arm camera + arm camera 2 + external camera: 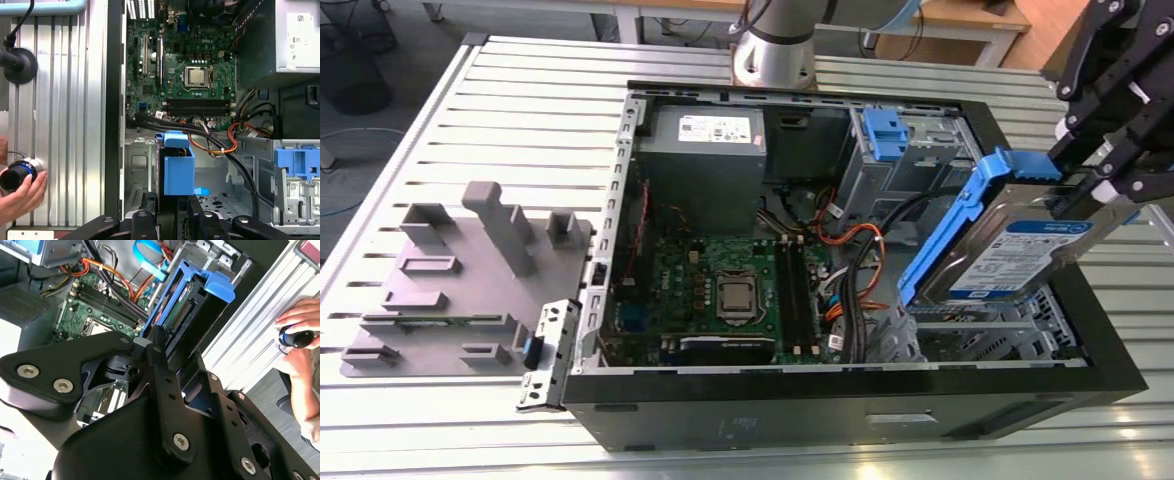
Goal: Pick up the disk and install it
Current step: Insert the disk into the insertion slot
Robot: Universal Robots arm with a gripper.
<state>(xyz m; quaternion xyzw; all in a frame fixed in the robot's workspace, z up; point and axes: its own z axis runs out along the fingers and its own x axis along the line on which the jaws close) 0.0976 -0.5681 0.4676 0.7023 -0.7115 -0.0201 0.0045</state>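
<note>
The open black computer case (854, 390) lies on its side on the slatted metal table (480, 110). Above the metal drive cage (987, 335) in the case's near corner on the exterior view's right, the gripper (1094, 190) is clamped tight on the disk (1014, 250), which hangs tilted with its lower end close over the cage. Deeper inside the case sit the motherboard (720, 290) and then the grey power supply (707, 140) against the far wall, with the arm's base (774, 45) just beyond that wall.
</note>
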